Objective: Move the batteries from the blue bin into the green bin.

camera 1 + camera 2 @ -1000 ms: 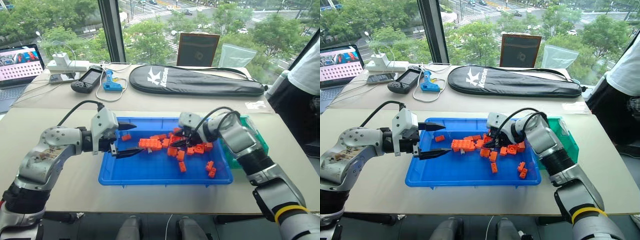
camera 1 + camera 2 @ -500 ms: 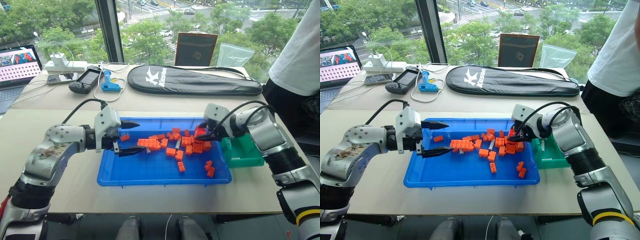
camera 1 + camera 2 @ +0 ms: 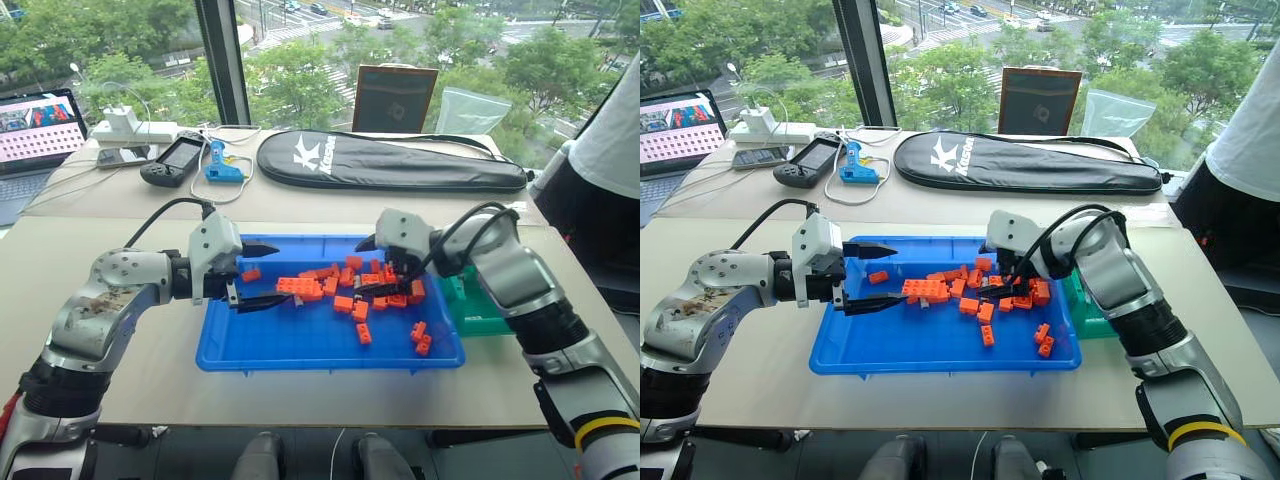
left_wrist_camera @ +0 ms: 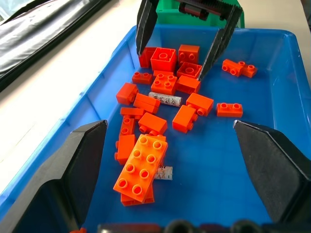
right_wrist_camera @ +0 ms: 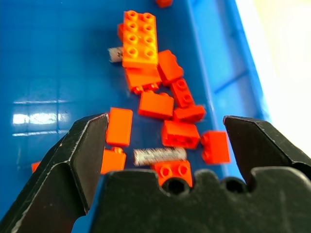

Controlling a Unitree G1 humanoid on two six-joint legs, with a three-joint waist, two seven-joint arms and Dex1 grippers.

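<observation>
Orange bricks [image 4: 141, 174] half-hide one battery [image 4: 162, 173]; both grippers, left [image 3: 256, 275] & right [image 3: 372, 265], spread apart, empty.

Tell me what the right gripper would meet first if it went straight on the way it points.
Probably the battery lying among orange bricks on the blue bin floor, between the open right gripper fingers; depth is uncertain.

Orange bricks [image 3: 300, 287], blue bin [image 3: 300, 352], silver-grey battery [image 5: 159, 155]
</observation>
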